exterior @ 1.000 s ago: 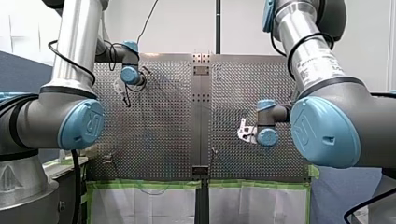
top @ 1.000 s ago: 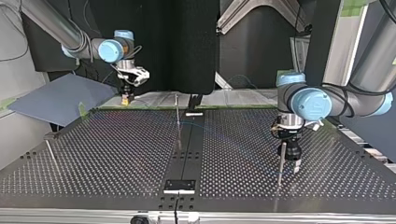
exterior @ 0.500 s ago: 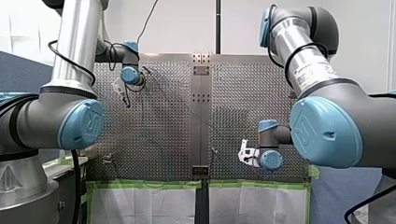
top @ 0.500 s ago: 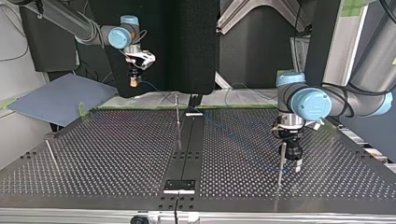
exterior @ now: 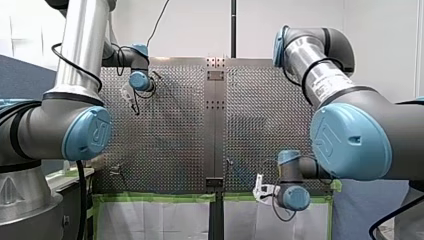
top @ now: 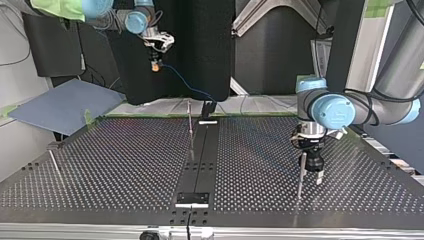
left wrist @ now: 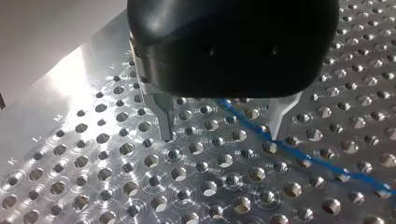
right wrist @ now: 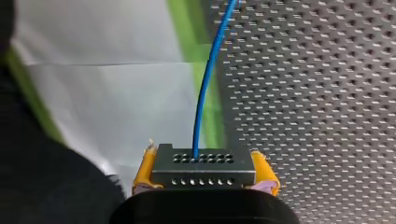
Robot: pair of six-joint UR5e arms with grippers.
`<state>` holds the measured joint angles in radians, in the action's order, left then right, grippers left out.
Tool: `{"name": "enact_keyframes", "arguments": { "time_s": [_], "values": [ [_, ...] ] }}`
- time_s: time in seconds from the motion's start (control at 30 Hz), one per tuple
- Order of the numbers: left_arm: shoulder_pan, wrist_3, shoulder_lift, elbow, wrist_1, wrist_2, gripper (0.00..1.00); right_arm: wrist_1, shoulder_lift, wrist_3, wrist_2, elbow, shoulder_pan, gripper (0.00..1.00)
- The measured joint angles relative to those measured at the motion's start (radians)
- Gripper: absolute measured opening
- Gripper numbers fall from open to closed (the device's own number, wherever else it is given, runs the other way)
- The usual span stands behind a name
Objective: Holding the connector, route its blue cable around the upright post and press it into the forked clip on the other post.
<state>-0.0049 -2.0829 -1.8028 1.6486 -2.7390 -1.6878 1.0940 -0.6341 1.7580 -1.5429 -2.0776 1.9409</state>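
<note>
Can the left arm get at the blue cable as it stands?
Probably yes: my left gripper hangs open over the blue cable, which passes close by one finger; nothing lies between.

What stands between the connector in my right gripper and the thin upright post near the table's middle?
Nothing visible does. In the top view the connector hangs in my right gripper, above and left of the upright post; only its blue cable spans the gap.

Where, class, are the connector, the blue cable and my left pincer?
connector (right wrist: 203,165), right wrist view, its holed grey face.
blue cable (right wrist: 201,100), right wrist view, the stretch ahead of the connector.
left pincer (left wrist: 222,136), left wrist view, midway between its fingertips.
</note>
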Motion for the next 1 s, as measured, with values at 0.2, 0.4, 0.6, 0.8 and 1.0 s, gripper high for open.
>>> {"name": "enact_keyframes", "arguments": {
  "time_s": [0.2,0.4,0.6,0.8,1.0],
  "values": [
    [0.0,0.0,0.0,0.0,0.0,0.0,1.0,0.06,0.056,-0.005,0.0,-0.006,0.008,0.0],
    [-0.001,0.0,0.0,0.005,0.003,0.001,1.0,0.11,0.105,-0.01,-0.008,0.011,0.011,0.0],
    [-0.001,-0.01,0.0,0.016,0.015,0.008,1.0,0.163,0.144,-0.01,-0.007,0.02,0.017,0.0],
    [-0.002,-0.012,0.0,0.016,0.017,0.013,1.0,0.186,0.181,-0.014,-0.01,0.047,0.025,0.0],
    [-0.004,-0.012,0.0,0.017,0.018,0.014,1.0,0.202,0.23,-0.033,-0.017,0.091,0.028,0.0]
  ]
}}
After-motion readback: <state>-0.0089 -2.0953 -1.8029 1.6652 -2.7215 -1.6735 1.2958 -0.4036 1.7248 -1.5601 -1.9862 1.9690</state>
